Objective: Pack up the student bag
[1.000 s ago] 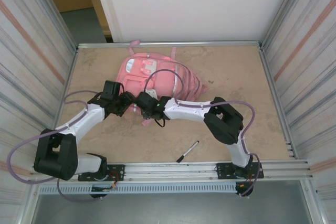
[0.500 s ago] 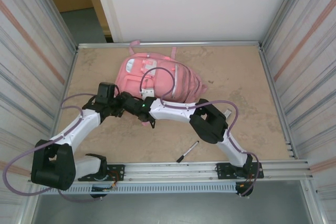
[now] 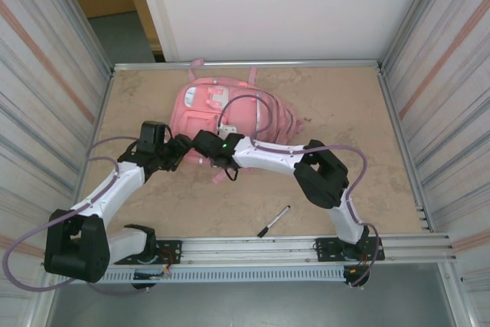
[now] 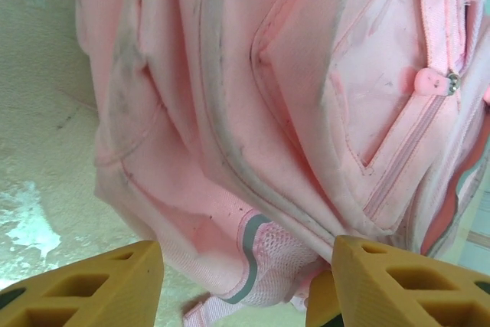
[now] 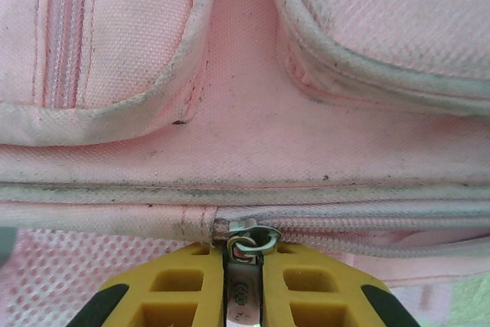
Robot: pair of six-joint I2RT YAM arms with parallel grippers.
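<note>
Student bag [image 3: 230,112] lies flat on the bench [image 3: 344,128], by the far edge, left of centre.

Right pincer [image 5: 243,266] is clamped on the metal zip pull [image 5: 246,241]. The slider sits at the seam's end with parted teeth beside it, so the compartment looks open. Judged: grip set to draw the zip shut.

Left pincer [image 4: 241,266] is spread wide and holding nothing, at the bag's near corner by the mesh pocket [image 4: 279,254]. Probably placed to pin the fabric against the pull.

Pen [image 3: 273,221] lies well apart, near the near edge. The right arm's cable [image 3: 253,101] loops over the bag, and the two wrists crowd each other.
</note>
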